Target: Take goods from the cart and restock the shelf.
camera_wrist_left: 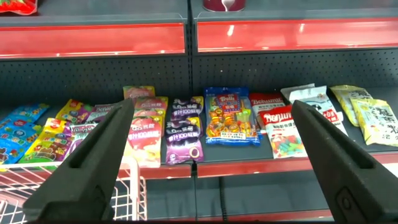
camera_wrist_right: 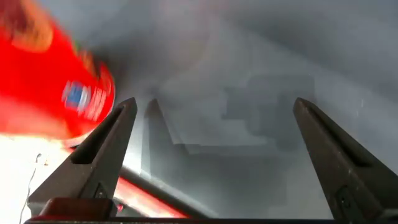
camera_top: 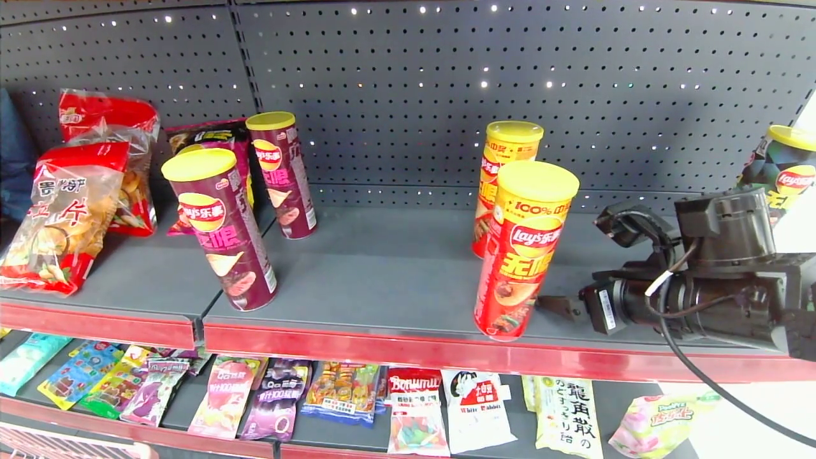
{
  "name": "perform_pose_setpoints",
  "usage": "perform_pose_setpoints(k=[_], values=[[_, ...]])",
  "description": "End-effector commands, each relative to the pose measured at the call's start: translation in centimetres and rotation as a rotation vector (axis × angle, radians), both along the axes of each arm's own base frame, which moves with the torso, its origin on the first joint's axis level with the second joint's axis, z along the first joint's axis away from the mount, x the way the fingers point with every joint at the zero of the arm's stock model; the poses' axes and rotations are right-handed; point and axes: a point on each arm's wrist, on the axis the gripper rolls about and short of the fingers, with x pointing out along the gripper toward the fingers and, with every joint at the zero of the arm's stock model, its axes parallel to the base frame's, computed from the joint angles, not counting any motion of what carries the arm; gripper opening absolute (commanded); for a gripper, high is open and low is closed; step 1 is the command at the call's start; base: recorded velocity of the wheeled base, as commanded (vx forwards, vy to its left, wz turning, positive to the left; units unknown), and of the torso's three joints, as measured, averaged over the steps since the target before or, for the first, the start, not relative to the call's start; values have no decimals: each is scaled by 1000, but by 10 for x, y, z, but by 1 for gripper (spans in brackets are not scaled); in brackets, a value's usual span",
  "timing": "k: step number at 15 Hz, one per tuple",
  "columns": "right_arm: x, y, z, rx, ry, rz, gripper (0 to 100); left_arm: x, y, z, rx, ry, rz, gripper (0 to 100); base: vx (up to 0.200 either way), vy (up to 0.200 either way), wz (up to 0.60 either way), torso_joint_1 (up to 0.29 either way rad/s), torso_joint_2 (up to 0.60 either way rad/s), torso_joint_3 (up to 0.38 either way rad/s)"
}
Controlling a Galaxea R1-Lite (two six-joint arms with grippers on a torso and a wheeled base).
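**Clerk:** Start on the left. What's the left arm doing?

**Checker:** Left pincer (camera_wrist_left: 212,102): spread wide, empty. It hangs low, facing the candy packets (camera_wrist_left: 231,118) on the lower shelf (camera_wrist_left: 249,167), with the cart (camera_wrist_left: 138,190) and its wire rim below.

**Clerk:** Upper shelf (camera_top: 382,274), from the left end?

**Checker:** Item 1: snack bags (camera_top: 64,210), red, leaning at the far left. Item 2: purple cans (camera_top: 220,229), yellow lids, upright, the nearest one close to the front lip.

**Clerk:** And the stock being placed?

**Checker:** Item 3: red can (camera_top: 523,255), upright near the shelf's front edge, right of centre. A second red can (camera_top: 507,159) stands just behind it. Neither is held. Right pincer (camera_wrist_right: 214,102): low over the shelf just beside the front can's base, fingers far apart, nothing between them. I cannot tell whether a finger touches the can.

**Clerk:** Handling notes?

**Checker:** Judged light. It is a stiff tube with a smooth, likely slippery wrap. It is tall on a narrow foot, so a nudge could tip it. Contents are probably brittle. Best hold: square across the mid-body with a moderate squeeze, not at the lid.

**Clerk:** Far right?

**Checker:** Item 4: dark can (camera_top: 787,169), yellow lid, beyond the arm.
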Motion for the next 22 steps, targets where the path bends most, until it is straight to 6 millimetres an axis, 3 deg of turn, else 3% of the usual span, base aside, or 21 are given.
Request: perform_pose_setpoints(k=[1,6,22], values=[[8,4,-4,-8,14,4,100,0,0,0,0,2,2,100,0,0,0,0,0,0],[16,7,-12,-14,3,-6,100,0,0,0,0,2,0,100,0,0,0,0,0,0],[4,22,-14,-37,2,38,100,0,0,0,0,2,0,100,0,0,0,0,0,0]])
